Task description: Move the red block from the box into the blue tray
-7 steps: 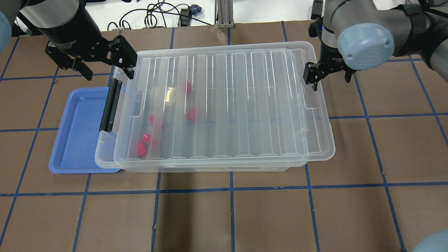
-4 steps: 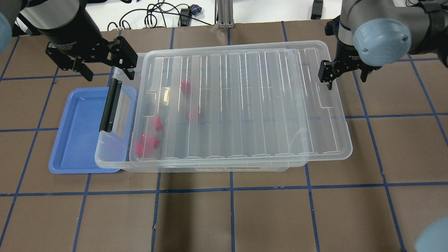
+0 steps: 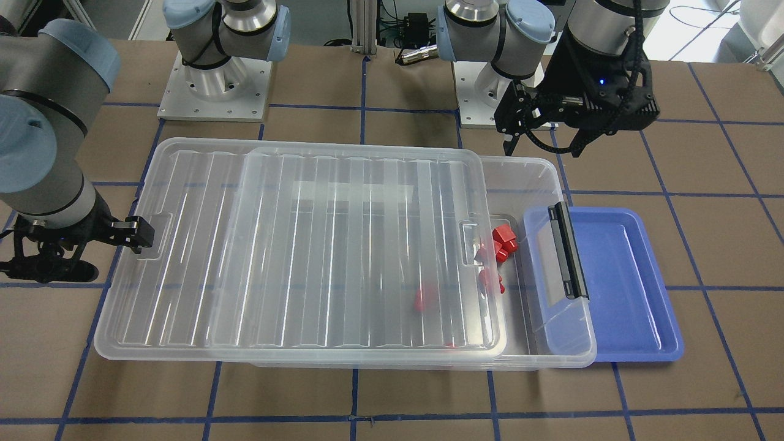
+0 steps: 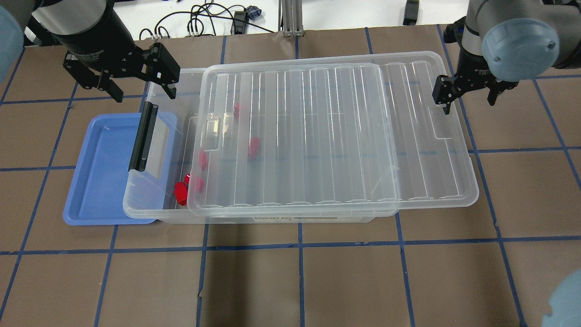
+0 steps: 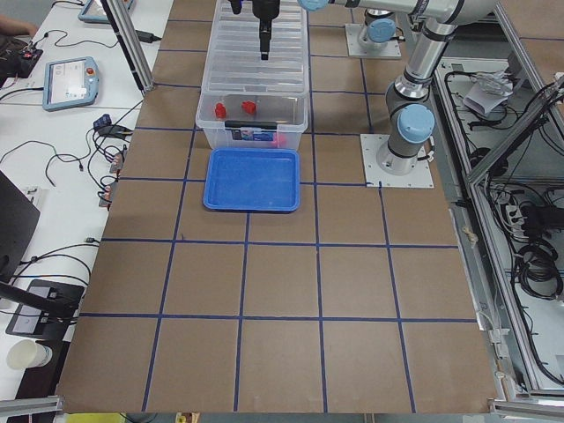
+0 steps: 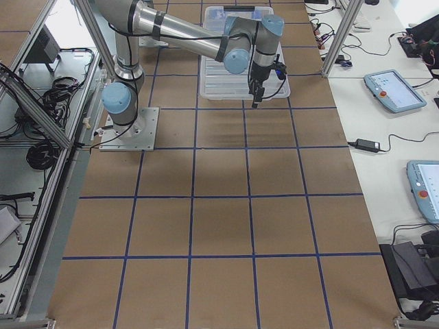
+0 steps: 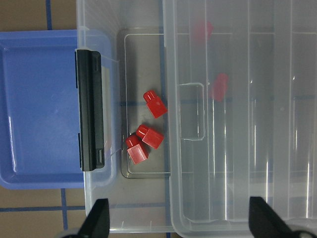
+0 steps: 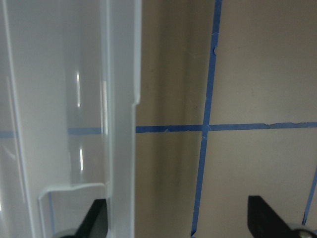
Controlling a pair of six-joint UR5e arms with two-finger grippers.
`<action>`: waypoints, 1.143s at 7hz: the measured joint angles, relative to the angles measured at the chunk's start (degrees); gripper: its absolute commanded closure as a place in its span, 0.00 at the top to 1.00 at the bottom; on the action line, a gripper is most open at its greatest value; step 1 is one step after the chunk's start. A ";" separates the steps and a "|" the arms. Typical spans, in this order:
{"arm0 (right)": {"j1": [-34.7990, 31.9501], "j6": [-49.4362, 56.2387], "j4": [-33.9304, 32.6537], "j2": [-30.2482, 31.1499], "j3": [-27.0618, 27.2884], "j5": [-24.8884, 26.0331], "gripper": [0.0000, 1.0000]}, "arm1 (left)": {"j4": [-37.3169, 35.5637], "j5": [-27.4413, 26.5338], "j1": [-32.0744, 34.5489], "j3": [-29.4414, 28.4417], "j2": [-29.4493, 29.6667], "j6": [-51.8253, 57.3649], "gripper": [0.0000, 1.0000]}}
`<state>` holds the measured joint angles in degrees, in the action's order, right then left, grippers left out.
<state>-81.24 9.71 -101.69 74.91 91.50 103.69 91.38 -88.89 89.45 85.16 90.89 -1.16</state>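
Observation:
The clear box (image 4: pixel 146 210) lies across the table with its black latch (image 4: pixel 143 137) over the blue tray (image 4: pixel 97 181), which is empty. The ribbed lid (image 4: pixel 336 131) sits shifted right, leaving the box's left end uncovered. Three red blocks (image 7: pixel 155 103) lie in the uncovered end, and two more show through the lid (image 7: pixel 218 87). My left gripper (image 4: pixel 140 87) is open and empty, hovering over the box's far left corner. My right gripper (image 4: pixel 468 93) is open, with one finger (image 4: pixel 442 96) against the lid's right end inside its rim.
The blue tray (image 3: pixel 625 294) is partly under the box's latch end. Brown table mat with blue tape lines surrounds the box. Cables lie beyond the far table edge (image 4: pixel 204 20). The lid overhangs the box's right end (image 3: pixel 122 306).
The lid has slid to the right along with my right gripper, uncovering the box's left end and red blocks there. My left gripper has stayed almost still.

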 measured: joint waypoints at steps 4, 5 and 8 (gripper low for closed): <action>3.90 1.54 -0.08 0.00 -0.04 -0.04 1.00 | -2.84 2.29 -0.07 0.92 6.36 -6.32 1.00; 4.47 1.79 -0.09 -0.01 -0.02 -0.02 1.00 | -3.52 2.36 -0.07 1.05 8.16 -6.68 1.00; 6.03 2.85 -0.01 0.06 -0.05 -0.08 1.00 | -8.31 2.28 0.08 3.82 11.62 -9.01 1.00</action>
<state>-75.21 12.56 -101.70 74.97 91.44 103.60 83.07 -86.61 89.53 88.97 102.51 -10.17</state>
